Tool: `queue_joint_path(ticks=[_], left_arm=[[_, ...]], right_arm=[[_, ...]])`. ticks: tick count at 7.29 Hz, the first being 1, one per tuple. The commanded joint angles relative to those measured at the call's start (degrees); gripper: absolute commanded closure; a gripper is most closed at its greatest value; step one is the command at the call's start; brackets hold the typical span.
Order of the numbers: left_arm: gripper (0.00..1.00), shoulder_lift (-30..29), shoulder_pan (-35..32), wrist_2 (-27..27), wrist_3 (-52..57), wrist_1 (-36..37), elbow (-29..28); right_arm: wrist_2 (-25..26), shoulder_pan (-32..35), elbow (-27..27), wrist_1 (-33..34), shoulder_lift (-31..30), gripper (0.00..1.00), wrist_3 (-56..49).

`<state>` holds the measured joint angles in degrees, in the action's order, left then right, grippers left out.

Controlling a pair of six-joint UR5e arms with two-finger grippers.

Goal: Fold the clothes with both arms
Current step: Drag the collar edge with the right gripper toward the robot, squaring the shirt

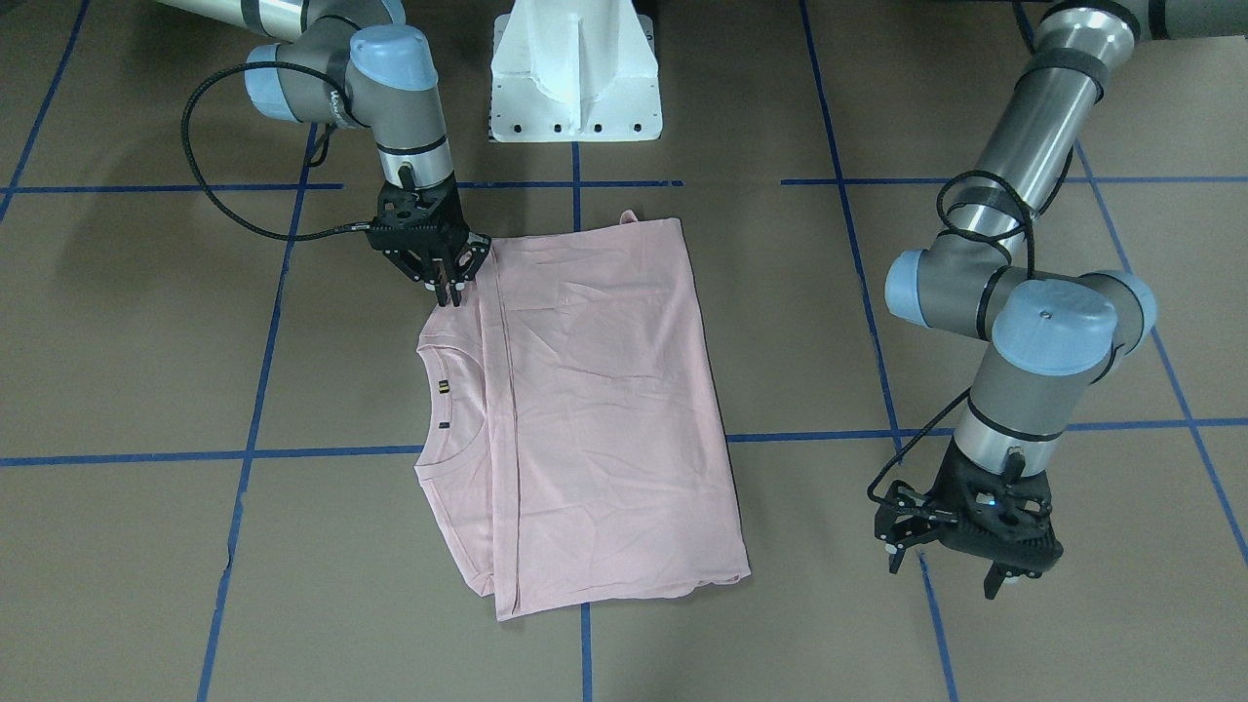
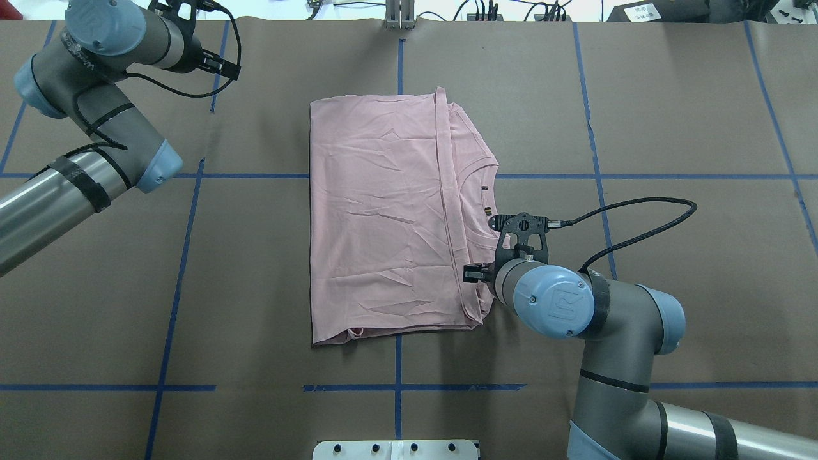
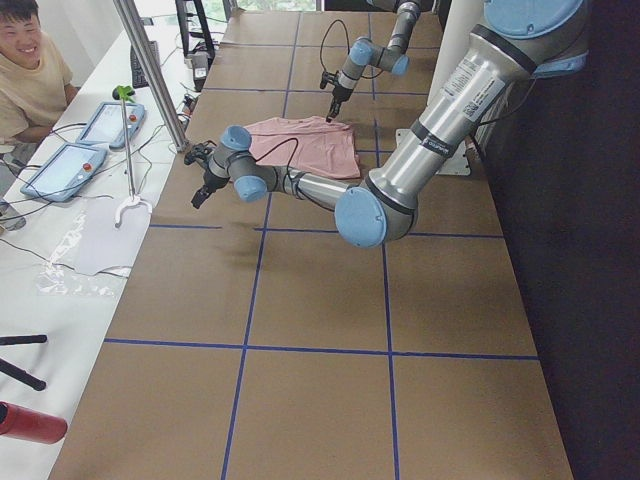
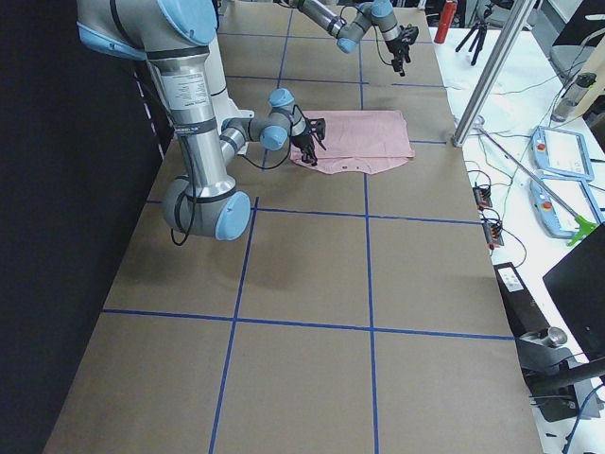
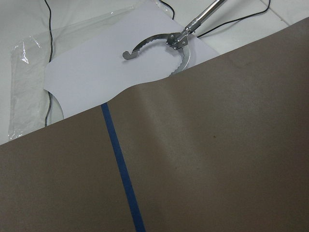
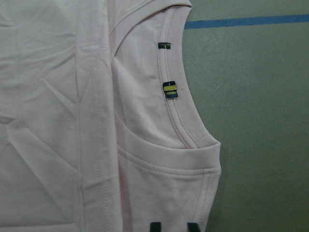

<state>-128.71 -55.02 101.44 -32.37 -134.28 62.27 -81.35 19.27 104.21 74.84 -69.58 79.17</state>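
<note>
- T-shirt [image 1: 595, 409]: pale pink, flat at mid-table, across a blue tape line [image 1: 322, 453] and just in front of the white pedestal [image 1: 575, 68]. It is already folded to a rectangle. The collar [image 6: 177, 113] faces the robot's right, and the folded-over hem edge lies just beside it. No print shows.
- Right gripper [image 1: 450, 291]: points down at the shoulder corner nearest the robot. In the wrist view its fingertips [image 6: 154, 226] stand narrowly apart, with flat cloth visible between them and nothing bunched.
- Left gripper [image 1: 944, 575]: well apart from the shirt on its far side, over bare table [image 1: 146, 585]. Its jaws are spread and empty.
- Judged risk, shallow bite: the tips sit close to the cloth's edge, so closing there may catch only the top layer or slip off.
- Judged risk, one-sided pull: with the left gripper so far off, lifting from this single corner would likely drag the stack and skew or reopen the hem fold.
- Judged risk, pinning: pressing down too hard may trap the cloth against the table rather than gather it.
</note>
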Motion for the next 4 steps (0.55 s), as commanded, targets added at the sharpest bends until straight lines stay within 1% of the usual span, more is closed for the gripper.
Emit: queue_joint_path(ticks=[1, 2, 3, 4], left_arm=[[0.00, 1.1, 1.7, 0.5, -1.2, 0.9, 3.8], [0.00, 3.4, 2.4, 3.8, -3.3, 0.9, 7.7], [0.00, 6.8, 2.5, 7.1, -8.7, 1.0, 13.2], [0.00, 10.9, 5.0, 7.3, -15.0, 1.0, 19.8]], right_arm=[[-2.6, 0.0, 5.8, 4.1, -1.7, 0.00, -0.9], [-5.0, 0.0, 10.0, 5.0, -4.7, 0.00, -0.8], [-5.0, 0.0, 12.7, 4.2, -7.4, 0.00, -0.8], [-5.2, 0.0, 14.9, 3.9, -8.6, 0.00, -0.7]])
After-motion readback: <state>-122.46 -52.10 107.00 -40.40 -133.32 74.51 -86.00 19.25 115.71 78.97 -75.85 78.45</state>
